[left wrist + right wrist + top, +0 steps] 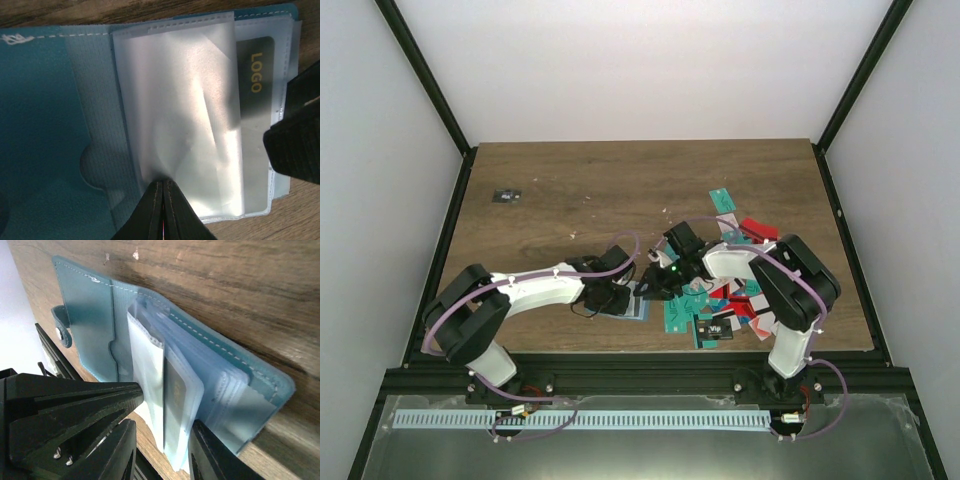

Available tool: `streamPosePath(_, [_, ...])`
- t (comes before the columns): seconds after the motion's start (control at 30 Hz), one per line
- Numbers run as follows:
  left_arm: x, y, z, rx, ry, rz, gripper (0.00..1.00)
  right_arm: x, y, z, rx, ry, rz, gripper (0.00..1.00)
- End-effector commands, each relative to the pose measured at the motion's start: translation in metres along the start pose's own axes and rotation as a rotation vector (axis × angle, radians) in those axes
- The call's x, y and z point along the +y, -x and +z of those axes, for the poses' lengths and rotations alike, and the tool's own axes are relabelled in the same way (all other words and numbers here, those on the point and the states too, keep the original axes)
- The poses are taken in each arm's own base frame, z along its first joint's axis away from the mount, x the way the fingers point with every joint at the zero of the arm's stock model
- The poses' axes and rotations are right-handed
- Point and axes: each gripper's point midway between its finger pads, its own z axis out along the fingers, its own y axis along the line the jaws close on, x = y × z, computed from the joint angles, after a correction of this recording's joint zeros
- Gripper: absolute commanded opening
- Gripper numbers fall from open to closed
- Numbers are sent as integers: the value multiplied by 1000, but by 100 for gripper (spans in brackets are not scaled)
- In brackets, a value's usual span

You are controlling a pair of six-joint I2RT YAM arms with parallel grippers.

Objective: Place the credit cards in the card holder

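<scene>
Left wrist: left pincer (163, 186) pinched shut on clear sleeve (175, 125) of card holder (45, 125), 6 o'clock; right pincer (165, 432) narrow, straddling sleeve w/ dark card (255, 100), grip unclear. Step looks like card insertion; dark card already fully home.

Holder (45, 125) teal w/ white stitching; sleeves (175, 100) frosted clear. Grey card (255, 100) inside, yellow "LOGO". Loose cards (740, 300) teal, red, white, blk. Table (620, 180) brown wood grain.

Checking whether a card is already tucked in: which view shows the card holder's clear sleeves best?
Left wrist: the open card holder fills it, with a dark card visible inside a clear sleeve. Right wrist shows the sleeves edge-on, fanned between the right gripper's fingers. From the top camera it is small and mostly covered.
</scene>
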Motion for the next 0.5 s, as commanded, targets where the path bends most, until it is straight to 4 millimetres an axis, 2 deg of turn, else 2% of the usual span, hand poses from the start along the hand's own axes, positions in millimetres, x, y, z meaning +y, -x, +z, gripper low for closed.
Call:
streamPosePath(0.0, [7, -11, 7, 33, 11, -2, 4, 28, 4, -9, -22, 21, -71, 31])
streamPosePath(0.13, [0, -7, -2, 17, -25, -12, 4, 35, 3, -10, -18, 27, -84, 31])
streamPosePath(0.27, [-9, 3, -19, -19, -55, -27, 4, 40, 3, -9, -11, 33, -91, 31])
streamPosePath(0.47, [-12, 12, -41, -64, -83, -89, 4, 43, 6, -5, 1, 38, -99, 31])
